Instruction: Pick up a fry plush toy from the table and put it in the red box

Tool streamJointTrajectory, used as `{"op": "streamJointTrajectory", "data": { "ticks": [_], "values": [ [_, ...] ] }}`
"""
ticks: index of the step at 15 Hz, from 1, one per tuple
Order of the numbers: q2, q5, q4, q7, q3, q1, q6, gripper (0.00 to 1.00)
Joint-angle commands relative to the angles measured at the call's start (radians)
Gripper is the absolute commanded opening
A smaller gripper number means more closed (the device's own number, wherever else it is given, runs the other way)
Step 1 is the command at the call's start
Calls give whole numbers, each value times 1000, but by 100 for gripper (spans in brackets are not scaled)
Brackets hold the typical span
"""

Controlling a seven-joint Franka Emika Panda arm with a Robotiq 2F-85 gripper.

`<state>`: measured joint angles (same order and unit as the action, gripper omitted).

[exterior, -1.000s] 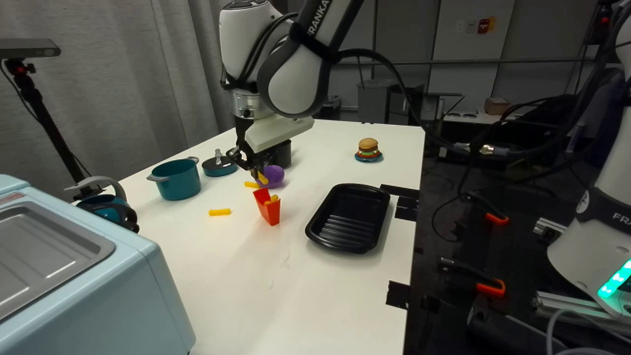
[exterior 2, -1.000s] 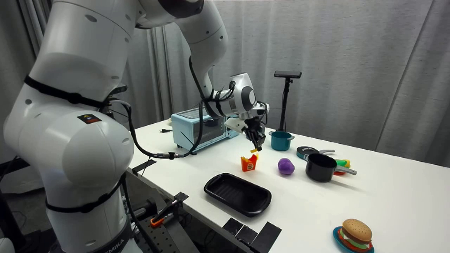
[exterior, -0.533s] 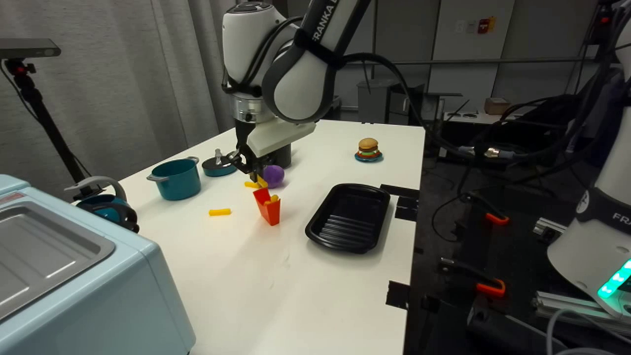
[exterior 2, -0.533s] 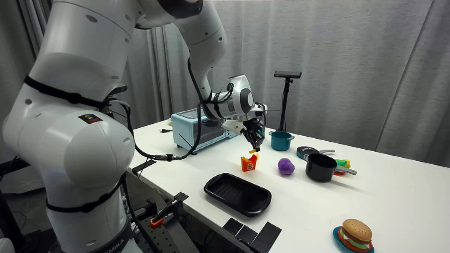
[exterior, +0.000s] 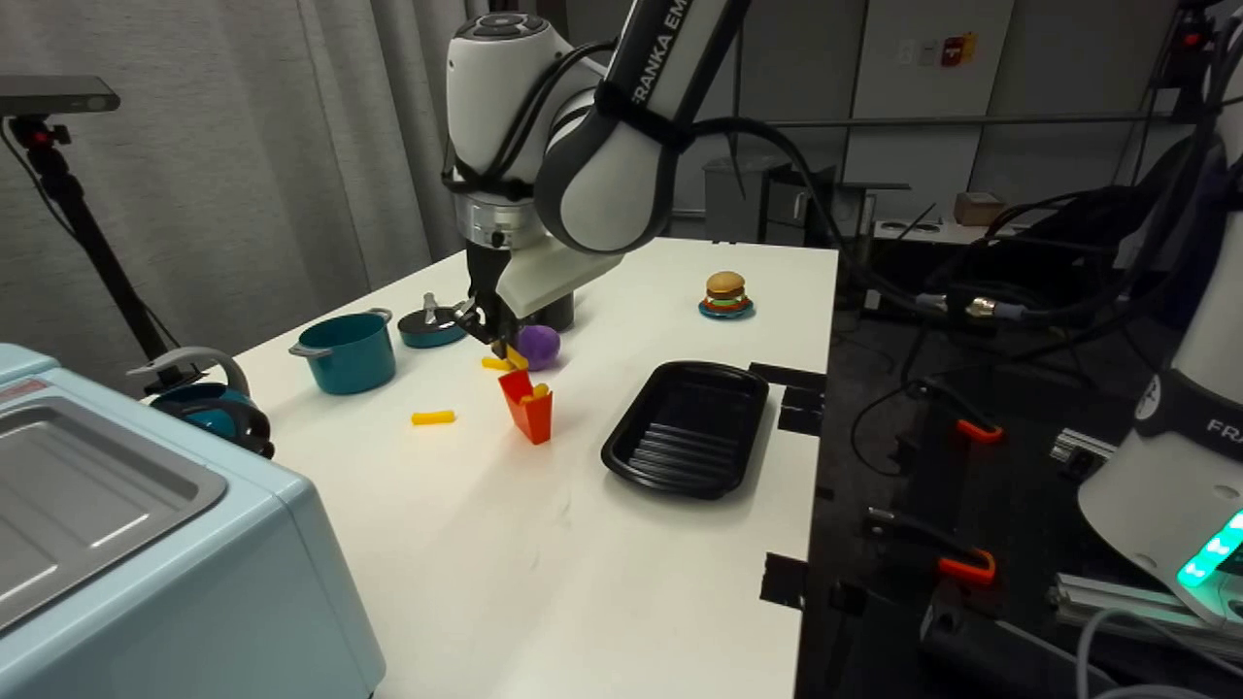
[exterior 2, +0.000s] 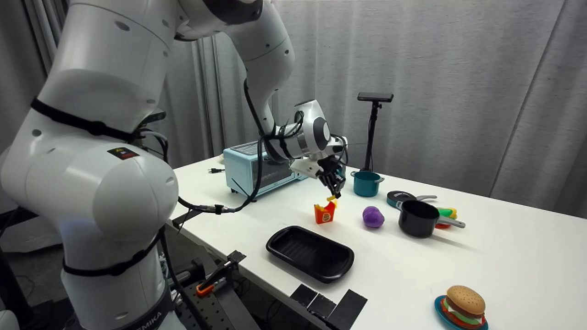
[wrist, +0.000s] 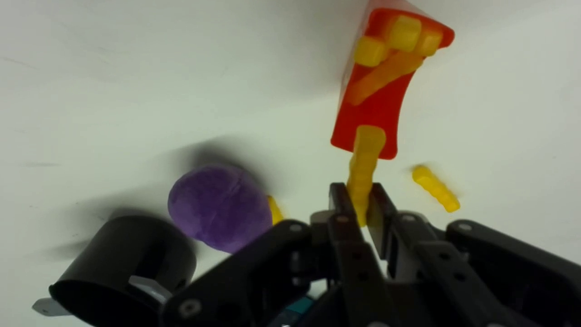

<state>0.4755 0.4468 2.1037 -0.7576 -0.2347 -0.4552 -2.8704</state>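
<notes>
My gripper (wrist: 357,196) is shut on a yellow fry (wrist: 366,152), which sticks out ahead of the fingertips. The held fry's free end lies over one end of the red box (wrist: 380,109) in the wrist view. In both exterior views the held fry (exterior: 517,358) (exterior 2: 331,198) is just above the rim of the red box (exterior: 529,416) (exterior 2: 324,214); I cannot tell if they touch. The box stands upright on the white table (exterior: 544,582) with several fries (wrist: 404,32) in it. A loose fry (wrist: 435,188) (exterior: 433,417) and another fry (wrist: 275,210), partly hidden by a purple ball, lie on the table.
The purple ball (wrist: 220,206) and a black pot (exterior 2: 418,219) stand close by. A black tray (exterior: 689,427) lies in front of the box. A teal pot (exterior: 350,354), a lid (exterior: 432,325), a burger toy (exterior: 725,294) and a blue toaster oven (exterior 2: 266,169) are also on the table.
The forearm and wrist have sunk and tilted a little. The held fry has come down slightly towards the red box's rim. The red box and loose fries have not moved.
</notes>
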Motion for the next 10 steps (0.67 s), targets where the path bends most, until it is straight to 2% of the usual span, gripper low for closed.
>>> {"op": "streamJointTrajectory", "data": {
  "ticks": [1,6,7,8,10],
  "values": [
    [11,34,14,-23,-53,-47,-52,4],
    [22,22,21,-20,-73,-81,-59,4],
    [24,20,20,-20,-73,-85,-57,39],
    [25,17,20,-19,-73,-87,-58,40],
    [27,16,19,-19,-73,-92,-59,54]
  ]
}}
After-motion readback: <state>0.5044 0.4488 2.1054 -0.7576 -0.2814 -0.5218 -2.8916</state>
